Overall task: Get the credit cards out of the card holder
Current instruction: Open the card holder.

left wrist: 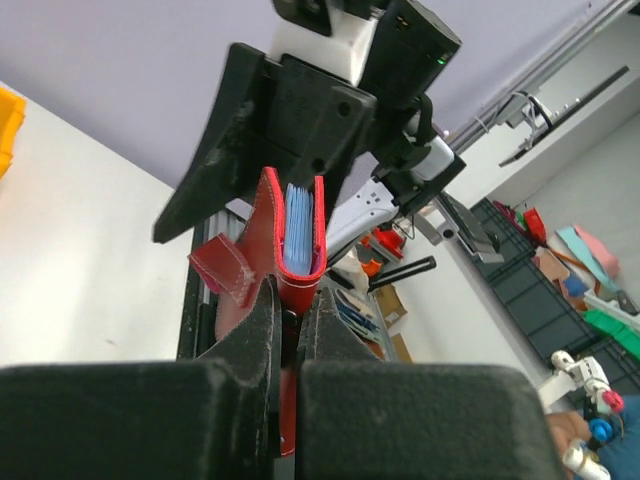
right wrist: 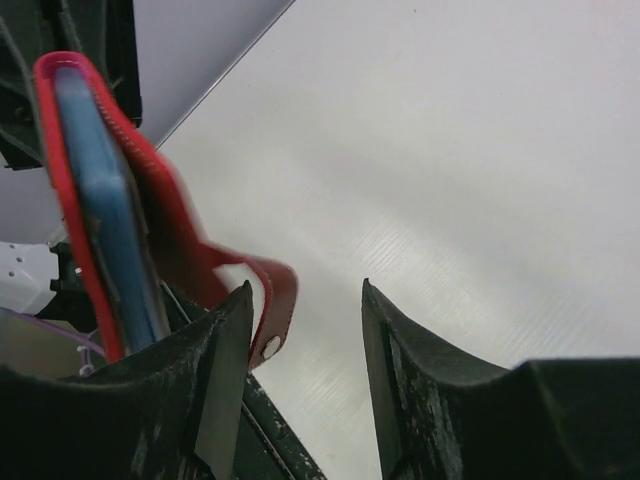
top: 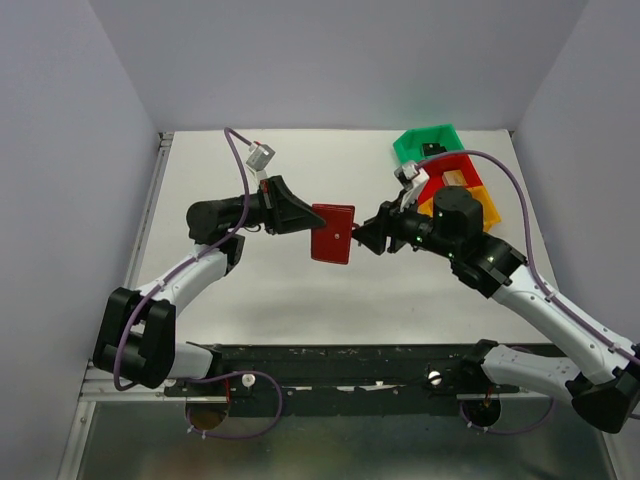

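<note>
- The left gripper [top: 310,218] is clenched on one edge of the red wallet [top: 332,232] and holds it in the air above the middle of the table [top: 300,310].
- The right gripper [top: 362,238] is released (jaws apart), just beside the wallet's opposite edge.
- The snap tab [right wrist: 272,300] hangs next to one finger [right wrist: 215,380] of the right gripper.

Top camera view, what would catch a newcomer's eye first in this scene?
The dark red card holder stands out first, held up over the middle of the table. The left gripper is clamped on one edge of it, and the right gripper is open at the opposite edge. Next the eye goes to the coloured bins, green, red and orange, at the far right.
</note>
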You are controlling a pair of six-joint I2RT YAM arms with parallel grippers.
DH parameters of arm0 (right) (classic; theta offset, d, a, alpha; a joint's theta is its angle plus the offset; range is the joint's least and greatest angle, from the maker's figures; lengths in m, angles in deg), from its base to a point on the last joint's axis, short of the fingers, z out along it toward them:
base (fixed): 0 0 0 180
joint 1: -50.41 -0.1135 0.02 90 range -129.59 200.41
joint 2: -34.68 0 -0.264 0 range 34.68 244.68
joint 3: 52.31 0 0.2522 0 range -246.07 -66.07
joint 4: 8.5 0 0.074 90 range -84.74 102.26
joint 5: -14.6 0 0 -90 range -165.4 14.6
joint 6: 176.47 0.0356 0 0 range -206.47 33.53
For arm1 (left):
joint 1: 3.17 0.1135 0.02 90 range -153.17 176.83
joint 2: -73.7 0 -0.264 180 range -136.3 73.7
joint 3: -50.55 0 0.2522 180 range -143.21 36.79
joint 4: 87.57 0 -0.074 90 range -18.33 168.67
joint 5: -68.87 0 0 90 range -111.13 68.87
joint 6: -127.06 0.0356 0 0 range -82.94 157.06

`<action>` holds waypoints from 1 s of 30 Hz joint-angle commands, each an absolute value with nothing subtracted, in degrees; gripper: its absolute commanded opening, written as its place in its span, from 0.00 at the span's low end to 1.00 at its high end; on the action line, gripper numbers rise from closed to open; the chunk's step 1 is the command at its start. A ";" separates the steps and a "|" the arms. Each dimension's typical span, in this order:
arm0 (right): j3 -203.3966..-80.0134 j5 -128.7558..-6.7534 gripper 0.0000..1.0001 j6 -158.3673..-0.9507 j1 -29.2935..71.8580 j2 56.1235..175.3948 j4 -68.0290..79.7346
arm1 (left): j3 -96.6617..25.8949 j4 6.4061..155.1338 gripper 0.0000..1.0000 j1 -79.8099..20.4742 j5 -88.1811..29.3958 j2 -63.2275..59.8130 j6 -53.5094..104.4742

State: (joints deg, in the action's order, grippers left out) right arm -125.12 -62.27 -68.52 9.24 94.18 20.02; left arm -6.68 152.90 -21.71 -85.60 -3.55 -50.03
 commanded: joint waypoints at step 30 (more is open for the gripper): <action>-128.04 -47.81 0.69 -63.98 14.11 86.00 18.01 | -10.68 170.25 0.00 -24.26 -87.40 -0.22 -51.09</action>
